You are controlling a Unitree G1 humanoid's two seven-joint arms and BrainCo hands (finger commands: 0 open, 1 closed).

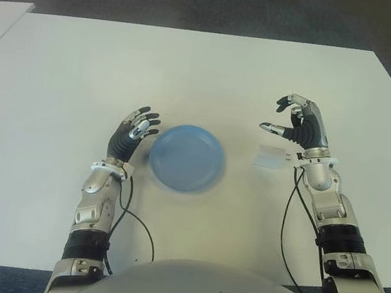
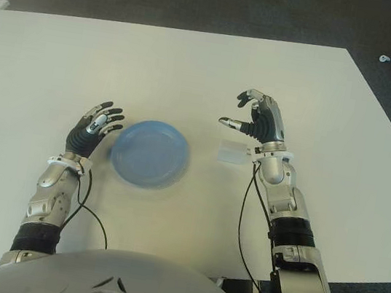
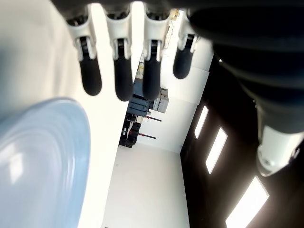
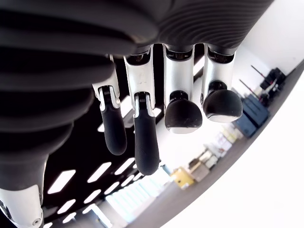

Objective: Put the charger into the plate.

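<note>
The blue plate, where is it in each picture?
Left eye view: blue plate at centre, beside the left hand.
Right eye view: left of centre, on the table.
Left wrist view: pale blue curve at the lower edge.
Right wrist view: not in it.
Shared landmark: the left hand's fingers.

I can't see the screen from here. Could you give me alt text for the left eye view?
A small white charger lies on a white table, just below the robot's raised right hand, whose fingers are curled and hold nothing. An empty blue plate sits to the charger's left, and the open left hand shows beside the plate's left edge.
</note>
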